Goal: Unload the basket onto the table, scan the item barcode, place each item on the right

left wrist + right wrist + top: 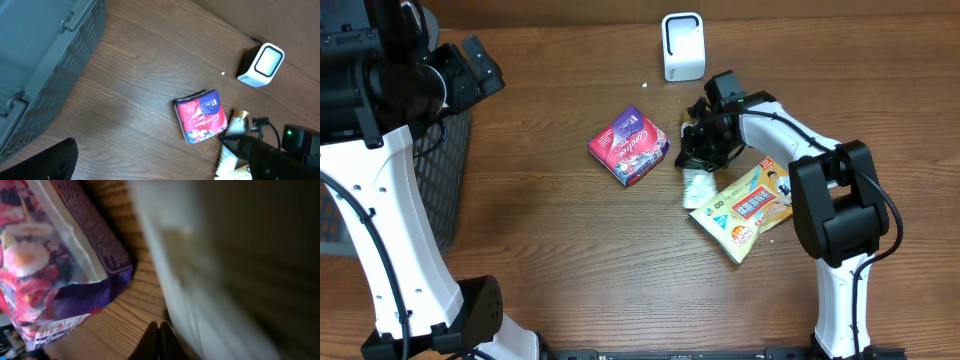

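Tube (698, 187) is lying on the table (540, 260), just right of the red and purple tissue pack (630, 147) and right up against the left edge of the snack packet (745, 205). The white scanner (682, 45) is further back. The right gripper (698, 160) is down at the tube's far end, fingers pinched fully together with nothing between them. The tube just sits alongside. The left gripper (485, 68) hangs wide open and empty far left, above the gray basket (440, 180).
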